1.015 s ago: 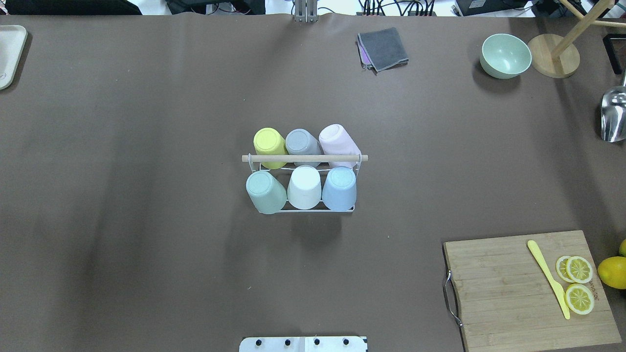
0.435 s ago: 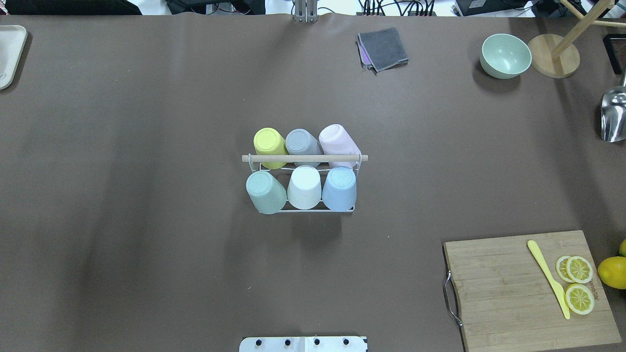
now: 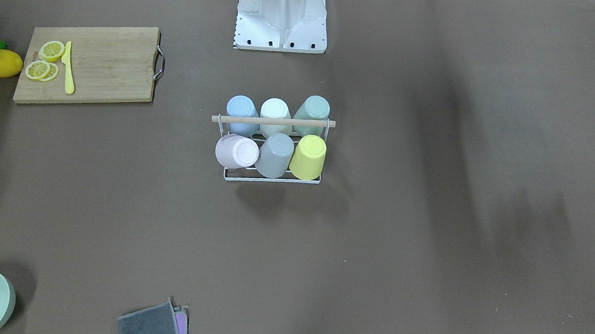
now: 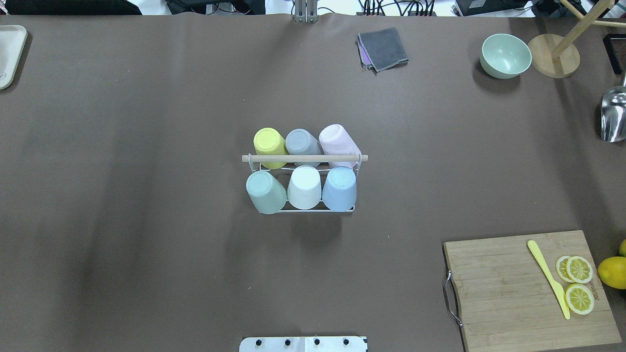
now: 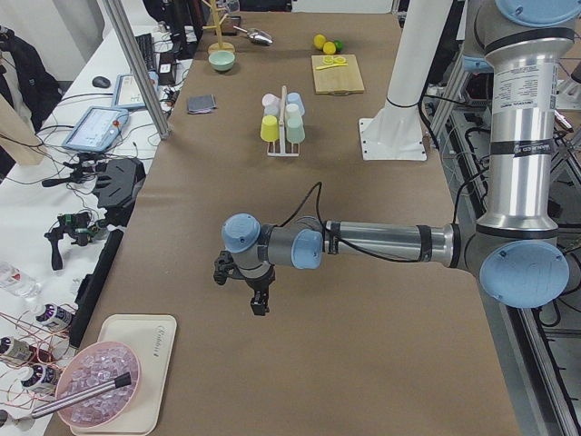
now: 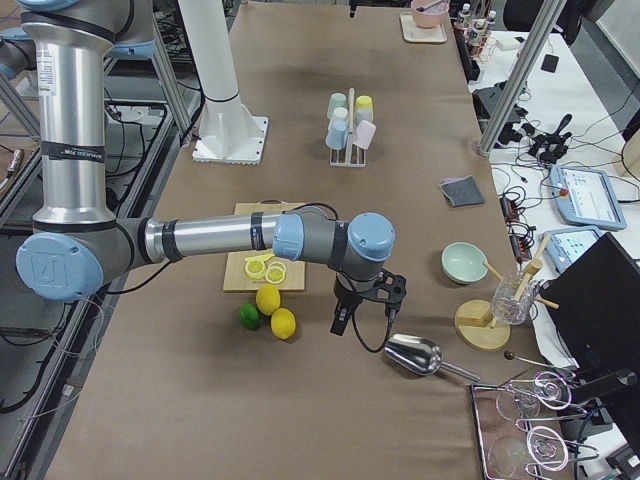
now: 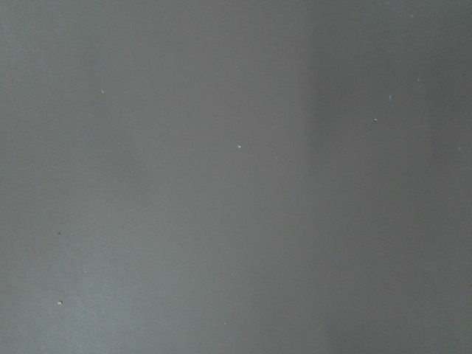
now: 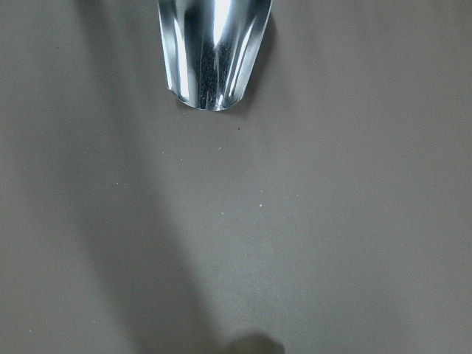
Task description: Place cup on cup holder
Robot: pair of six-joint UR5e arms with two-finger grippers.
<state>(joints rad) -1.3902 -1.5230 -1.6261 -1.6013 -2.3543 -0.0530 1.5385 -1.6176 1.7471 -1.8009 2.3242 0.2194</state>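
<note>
The cup holder, a white wire rack with a wooden rod handle point(image 4: 303, 158), stands at the table's middle and also shows in the front view point(image 3: 274, 121). It carries six upturned cups: yellow point(image 4: 268, 142), grey point(image 4: 301, 142), pink point(image 4: 336, 139), green point(image 4: 264, 191), white point(image 4: 304, 187) and blue point(image 4: 339, 187). My left gripper point(image 5: 241, 291) hangs over bare table far to the left. My right gripper point(image 6: 362, 310) hangs near a metal scoop point(image 8: 214, 51) far to the right. The right one is open; I cannot tell whether the left one is open or shut. Both are far from the rack.
A cutting board point(image 4: 518, 288) with lemon slices and a yellow knife lies front right, with lemons beside it. A green bowl point(image 4: 505, 55), a wooden stand point(image 4: 555, 56) and a grey cloth point(image 4: 384, 48) sit at the back. A tray point(image 4: 10, 54) is back left.
</note>
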